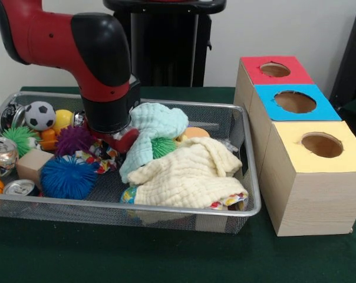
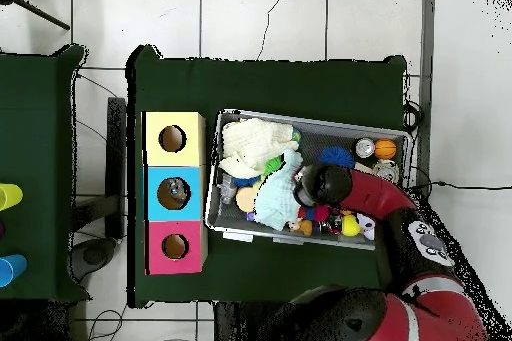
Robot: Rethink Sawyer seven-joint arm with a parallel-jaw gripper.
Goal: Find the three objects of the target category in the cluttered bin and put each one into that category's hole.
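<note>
Currently, step: searching; the arm [image 1: 101,65] reached down into the mesh bin [image 1: 249,177] among the clutter.
Gripper [image 1: 110,137]: buried beside the mint cloth [image 1: 157,121]; its opening and any hold could not be told.
Candidates: blue spiky ball [image 1: 67,176], soccer ball [image 1: 40,115], cans [image 1: 2,154] lay left in the bin.
Holes: red [image 1: 275,69], blue [image 1: 294,102], yellow [image 1: 322,144] boxes stood right, on the table [image 1: 166,259].
Next: probably shifting cloths to expose targets.

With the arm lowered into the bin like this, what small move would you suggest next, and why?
Probably a short straight lift to show whether anything was caught. The gripper is down among the clutter in the mesh bin, between the purple spiky ball and the mint cloth, and the arm's wrist hides its tips. The yellow cloth covers other items.
</note>
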